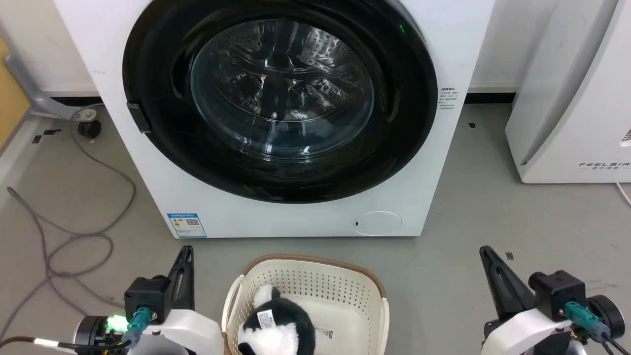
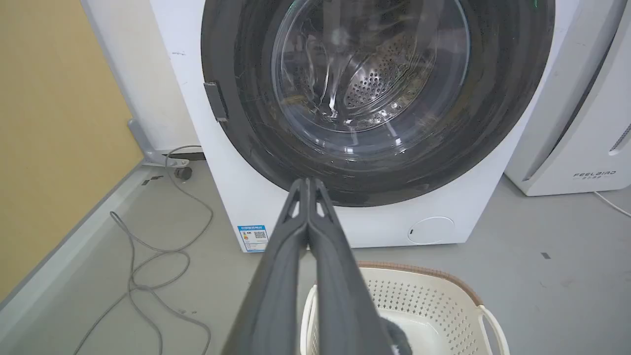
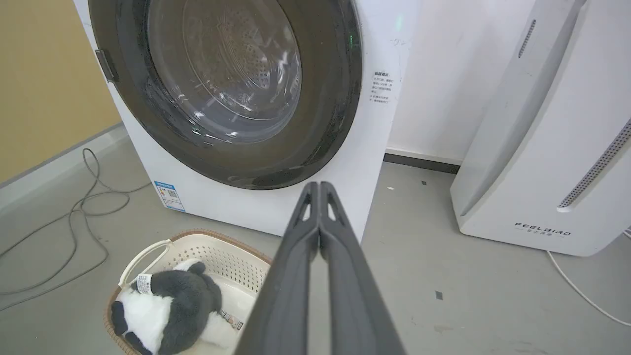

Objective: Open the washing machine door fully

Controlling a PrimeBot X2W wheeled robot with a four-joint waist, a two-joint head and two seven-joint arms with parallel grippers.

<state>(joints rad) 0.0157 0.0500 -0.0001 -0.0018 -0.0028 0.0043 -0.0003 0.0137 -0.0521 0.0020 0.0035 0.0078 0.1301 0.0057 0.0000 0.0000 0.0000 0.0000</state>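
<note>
Gleaming glossy black, the round washing machine door (image 1: 279,98) bulges at centre.

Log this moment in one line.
washing machine door closed | left tool shut, empty | right tool shut, empty | both apart from door | basket holds plush toy

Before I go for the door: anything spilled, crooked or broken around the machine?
Nothing spilled or broken. The washing machine door sits shut and flush. Only a loose grey cable sprawls in loops on the floor left of the washing machine.
</note>
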